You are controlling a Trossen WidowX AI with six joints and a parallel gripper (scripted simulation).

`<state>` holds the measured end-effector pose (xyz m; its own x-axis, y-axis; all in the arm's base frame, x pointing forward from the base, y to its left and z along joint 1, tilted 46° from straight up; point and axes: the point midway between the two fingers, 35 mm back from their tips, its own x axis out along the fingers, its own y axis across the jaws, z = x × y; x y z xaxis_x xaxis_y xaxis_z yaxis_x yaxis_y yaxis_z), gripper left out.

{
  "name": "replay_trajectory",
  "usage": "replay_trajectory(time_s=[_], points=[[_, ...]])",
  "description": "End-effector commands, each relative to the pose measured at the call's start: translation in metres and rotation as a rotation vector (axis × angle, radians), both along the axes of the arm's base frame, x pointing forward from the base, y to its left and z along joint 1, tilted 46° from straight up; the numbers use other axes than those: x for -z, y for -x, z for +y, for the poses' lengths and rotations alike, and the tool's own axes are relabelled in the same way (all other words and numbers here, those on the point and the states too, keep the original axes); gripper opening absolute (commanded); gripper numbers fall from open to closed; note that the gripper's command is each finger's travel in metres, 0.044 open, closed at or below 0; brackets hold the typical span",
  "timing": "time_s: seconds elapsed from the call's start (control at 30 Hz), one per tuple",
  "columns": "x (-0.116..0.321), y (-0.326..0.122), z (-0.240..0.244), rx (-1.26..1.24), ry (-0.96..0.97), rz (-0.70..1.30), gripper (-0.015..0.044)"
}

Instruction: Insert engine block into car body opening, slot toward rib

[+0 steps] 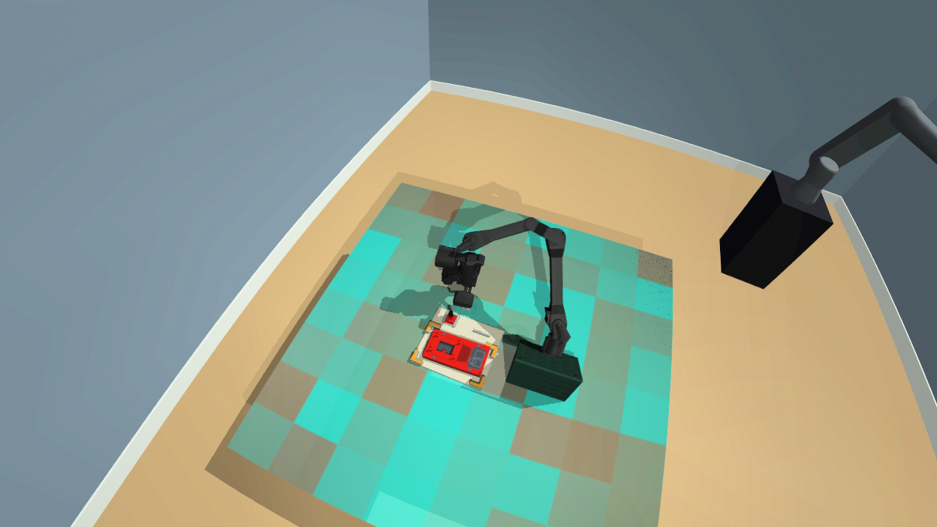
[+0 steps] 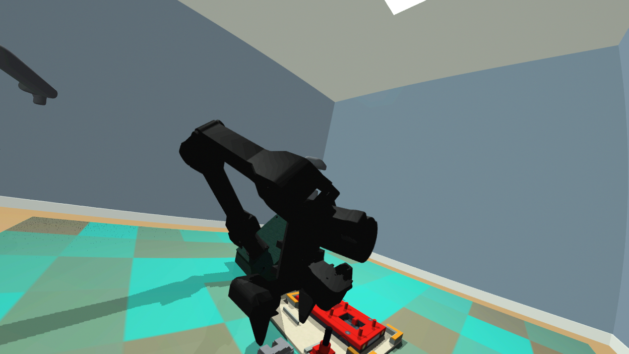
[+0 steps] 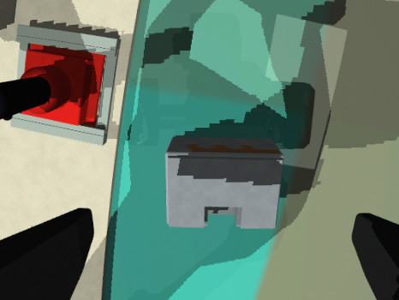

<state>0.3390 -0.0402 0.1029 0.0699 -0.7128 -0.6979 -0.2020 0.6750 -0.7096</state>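
The grey engine block (image 2: 276,347) (image 3: 188,197) stands on the tiled mat beside the cream plate (image 1: 466,324) (image 2: 303,336) (image 3: 64,180). Its slot faces the lower edge of the wrist view. The gripper (image 1: 465,299) (image 2: 281,332) (image 3: 225,213) is open and empty, pointing down above the block, with a finger to either side of it in the wrist view. The arm hides the block in the top view. The red car body (image 1: 432,346) (image 2: 347,333) lies on the plate; its opening (image 1: 446,347) is unfilled, and a small red rib (image 2: 355,322) shows inside.
A red part with an upright black stick (image 1: 451,319) (image 2: 324,347) (image 3: 87,94) sits in a grey frame on the plate near the block. Orange corner brackets (image 1: 417,356) (image 2: 395,334) surround the car body. A dark green box (image 1: 543,377) stands under the arm's base.
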Motion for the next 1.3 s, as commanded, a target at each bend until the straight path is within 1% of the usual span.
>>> replay_trajectory(time_s=[0.0,0.9,1.2,1.27], points=[[0.009,0.001,-0.012,-0.004,0.004,-0.001,0.044],[0.033,0.0,-0.037,-0.004,0.005,-0.002,0.044],[0.033,0.0,-0.037,-0.004,0.005,-0.002,0.0204],[0.033,0.0,-0.037,-0.004,0.005,-0.002,0.019]])
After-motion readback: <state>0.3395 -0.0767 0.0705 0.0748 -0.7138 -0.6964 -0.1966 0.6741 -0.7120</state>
